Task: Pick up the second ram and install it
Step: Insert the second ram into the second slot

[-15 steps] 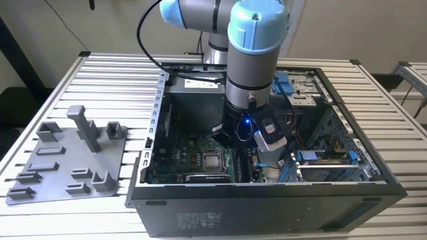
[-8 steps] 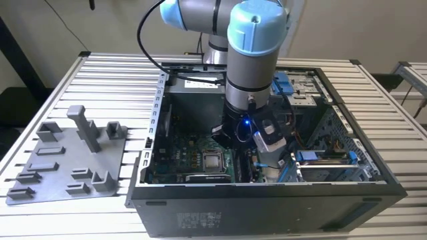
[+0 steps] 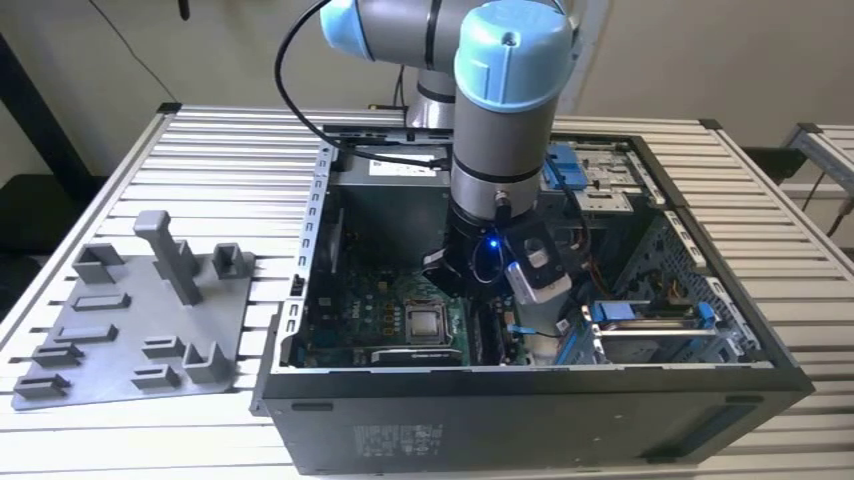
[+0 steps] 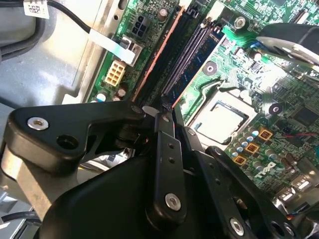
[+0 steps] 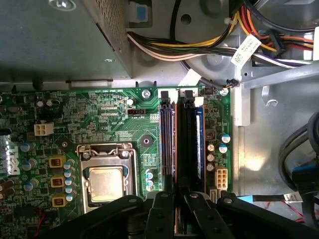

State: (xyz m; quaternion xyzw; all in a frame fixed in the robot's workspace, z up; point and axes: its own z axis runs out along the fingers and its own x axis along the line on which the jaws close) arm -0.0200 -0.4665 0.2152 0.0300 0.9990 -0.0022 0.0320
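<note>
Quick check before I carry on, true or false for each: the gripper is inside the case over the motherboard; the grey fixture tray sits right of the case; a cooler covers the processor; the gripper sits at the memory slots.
1. The gripper is down inside the open black computer case, over the green motherboard. True.
2. The grey plastic fixture tray lies on the exterior view's right of the case. False: it lies on the exterior view's left, on the slatted table.
3. A cooler covers the processor. False: its bare square metal lid is exposed in its socket.
4. The gripper sits at one end of the long dark memory slots. True, in both wrist views.
</note>
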